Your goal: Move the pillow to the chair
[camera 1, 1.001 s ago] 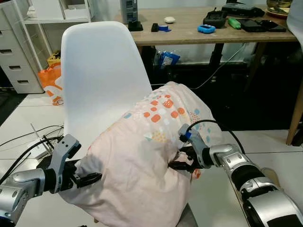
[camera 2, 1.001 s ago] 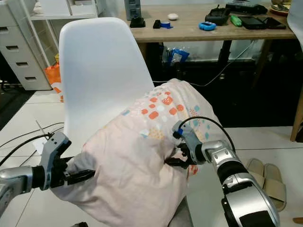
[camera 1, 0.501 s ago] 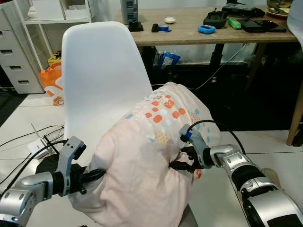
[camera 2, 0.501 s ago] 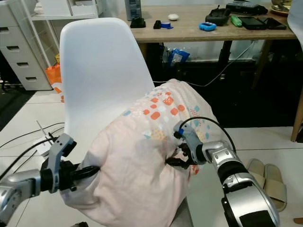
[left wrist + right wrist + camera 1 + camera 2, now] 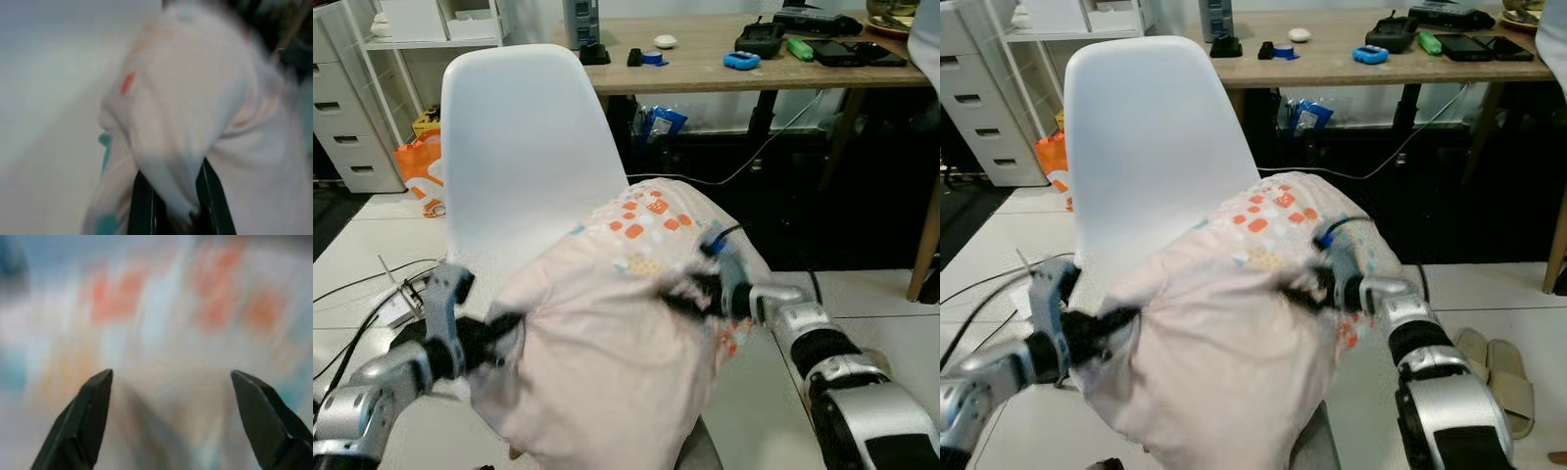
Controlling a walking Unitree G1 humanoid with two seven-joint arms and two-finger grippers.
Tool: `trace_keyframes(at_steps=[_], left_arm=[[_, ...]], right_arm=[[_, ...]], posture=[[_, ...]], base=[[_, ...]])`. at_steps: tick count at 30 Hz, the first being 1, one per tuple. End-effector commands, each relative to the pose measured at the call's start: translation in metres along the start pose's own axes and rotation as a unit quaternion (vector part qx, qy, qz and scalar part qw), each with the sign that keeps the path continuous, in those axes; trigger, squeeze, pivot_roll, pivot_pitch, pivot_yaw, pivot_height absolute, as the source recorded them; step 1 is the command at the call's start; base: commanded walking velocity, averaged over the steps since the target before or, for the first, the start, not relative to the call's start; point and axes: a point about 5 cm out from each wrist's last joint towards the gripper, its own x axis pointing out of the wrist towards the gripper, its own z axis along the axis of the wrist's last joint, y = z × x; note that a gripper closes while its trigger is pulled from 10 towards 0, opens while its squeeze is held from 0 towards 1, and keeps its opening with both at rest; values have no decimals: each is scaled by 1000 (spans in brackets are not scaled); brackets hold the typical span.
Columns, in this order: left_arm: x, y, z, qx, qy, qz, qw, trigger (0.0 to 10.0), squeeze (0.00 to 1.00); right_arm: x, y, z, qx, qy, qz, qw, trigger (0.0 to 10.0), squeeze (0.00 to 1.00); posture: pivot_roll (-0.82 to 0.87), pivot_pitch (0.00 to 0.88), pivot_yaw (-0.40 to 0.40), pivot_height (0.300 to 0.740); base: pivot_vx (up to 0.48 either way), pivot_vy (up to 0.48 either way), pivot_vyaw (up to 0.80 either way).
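2 grippers flanked the pillow (image 5: pixel 617 323), which sat on the chair (image 5: pixel 519 147) seat. Your left gripper (image 5: pixel 171 208) pinched a fold; your right gripper (image 5: pixel 171 416) gaped against the fabric. Had you pulled away still pinching, the pillow might have slid off.

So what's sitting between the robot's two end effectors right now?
The pale pink pillow with orange squares: in the left eye view it spans from the left end effector, pinching a fold, to the right end effector, in front of the white plastic chair.
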Motion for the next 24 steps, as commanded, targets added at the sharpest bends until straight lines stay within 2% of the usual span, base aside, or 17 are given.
trace_keyframes(at_steps=[1,2,3,5,8,9,11,13,18,20,22,24], left_arm=[[1,0,33,13,-73,16,997,0,0],[3,-2,39,21,-83,15,996,0,0],[3,-2,39,21,-83,15,996,0,0],[9,-7,53,37,-101,14,994,0,0],[19,-17,79,62,-135,3,989,0,0],[19,-17,79,62,-135,3,989,0,0],[23,-22,89,80,-148,5,986,0,0],[27,-23,95,94,-155,19,983,0,0],[33,-26,109,106,-180,48,977,0,0],[36,-28,116,118,-192,62,972,0,0],[38,-28,134,153,-219,98,959,0,0],[38,-28,134,153,-219,98,959,0,0]], right_arm=[[2,9,33,83,-97,45,991,10000,0],[2,17,41,102,-115,89,984,10000,0],[2,17,41,102,-115,89,984,10000,0],[0,37,49,120,-125,183,968,10000,0],[-15,80,47,109,-94,352,925,10000,0],[-15,80,47,109,-94,352,925,10000,0],[-24,97,38,87,-66,411,905,10000,0],[-27,103,31,77,-49,423,902,10000,0],[-27,110,21,74,-27,420,904,10000,0],[-27,111,17,77,-20,413,907,10000,0],[-27,114,13,82,-9,404,911,10000,0],[-27,114,13,82,-9,404,911,10000,0]], posture=[[-122,99,6,476],[-124,98,6,476],[-124,98,6,476],[-127,94,8,476],[-140,82,13,476],[-140,82,13,476],[-143,80,13,476],[-146,76,17,476],[-150,74,19,476],[-151,74,20,476],[-155,67,19,476],[-155,67,19,476]], base=[[0,0,0],[0,0,0],[0,0,0],[0,0,0],[0,0,0],[0,0,0],[0,0,0],[0,0,0],[0,0,0],[0,0,0],[0,0,0],[0,0,0]])
